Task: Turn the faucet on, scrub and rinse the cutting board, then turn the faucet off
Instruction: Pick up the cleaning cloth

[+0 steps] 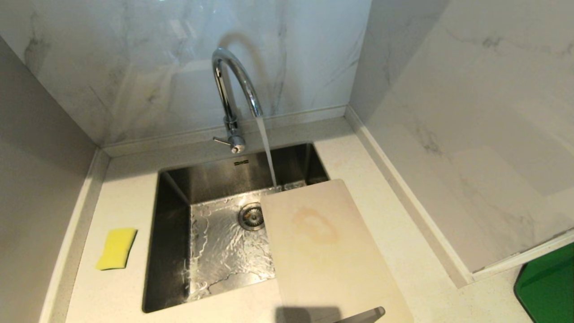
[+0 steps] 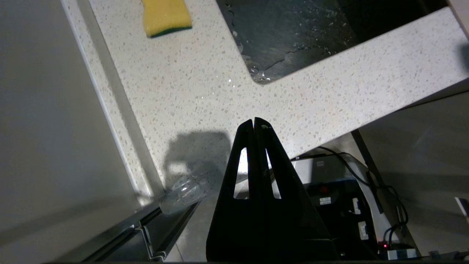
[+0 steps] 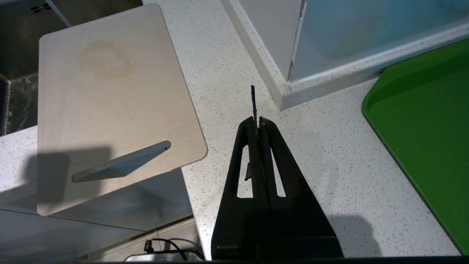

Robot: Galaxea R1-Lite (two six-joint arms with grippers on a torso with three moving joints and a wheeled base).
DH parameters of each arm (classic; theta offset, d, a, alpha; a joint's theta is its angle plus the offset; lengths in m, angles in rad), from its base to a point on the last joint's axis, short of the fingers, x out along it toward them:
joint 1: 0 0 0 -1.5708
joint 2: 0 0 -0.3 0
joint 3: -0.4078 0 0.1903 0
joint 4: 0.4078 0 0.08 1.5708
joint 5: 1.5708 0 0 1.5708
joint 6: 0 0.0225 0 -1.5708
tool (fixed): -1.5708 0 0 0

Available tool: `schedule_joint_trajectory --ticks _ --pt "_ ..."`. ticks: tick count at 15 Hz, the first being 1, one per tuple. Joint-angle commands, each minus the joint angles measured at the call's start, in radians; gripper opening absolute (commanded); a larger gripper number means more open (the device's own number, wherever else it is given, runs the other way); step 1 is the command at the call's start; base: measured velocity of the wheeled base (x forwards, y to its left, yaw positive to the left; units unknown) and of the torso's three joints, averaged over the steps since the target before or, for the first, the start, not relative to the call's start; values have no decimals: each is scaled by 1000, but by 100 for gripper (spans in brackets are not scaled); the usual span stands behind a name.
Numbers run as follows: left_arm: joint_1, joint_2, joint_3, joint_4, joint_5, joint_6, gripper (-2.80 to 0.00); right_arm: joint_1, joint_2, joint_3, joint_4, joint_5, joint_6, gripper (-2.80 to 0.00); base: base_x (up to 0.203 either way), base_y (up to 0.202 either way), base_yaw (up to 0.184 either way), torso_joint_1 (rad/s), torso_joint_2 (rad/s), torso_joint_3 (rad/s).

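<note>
The chrome gooseneck faucet (image 1: 233, 89) stands behind the sink (image 1: 172, 233), and a stream of water (image 1: 268, 152) runs from its spout into the basin. The beige cutting board (image 1: 327, 251) lies across the sink's right rim and the counter, stain ring up, its slot handle toward me; it also shows in the right wrist view (image 3: 106, 106). My left gripper (image 2: 254, 121) is shut and empty over the counter's front edge, near the sink's front left corner. My right gripper (image 3: 257, 120) is shut over the counter right of the board, with a thin dark strip sticking out past its tips.
A yellow-and-green sponge (image 1: 116, 248) (image 2: 165, 16) lies on the counter left of the sink. A green tray (image 1: 549, 287) (image 3: 425, 121) sits at the far right. Marble walls close in the back and the right side. The sink floor is wet around the drain (image 1: 251, 216).
</note>
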Motion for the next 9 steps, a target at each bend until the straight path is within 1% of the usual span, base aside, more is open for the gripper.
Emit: schedule_joint_trajectory --ticks 1,2,3,4,7,9 --pt "1 195 -91 -1 -23 8 -280 0 -2 0 -1 0 0 -280 0 0 0 0 0 0" --pt "2 264 -164 19 -43 15 -280 0 -2 0 1 0 0 -280 0 0 0 0 0 0" --pt "4 350 -263 59 -60 23 -280 -1 -2 0 0 0 0 -280 0 0 0 0 0 0" --pt "5 438 -333 96 -69 36 -280 -1 -2 0 -1 0 0 -280 0 0 0 0 0 0" --pt "27 702 -468 151 -81 84 -280 -1 -2 0 -1 0 0 -280 0 0 0 0 0 0" --pt "40 853 -545 166 -84 100 -280 0 -2 0 0 0 0 -280 0 0 0 0 0 0"
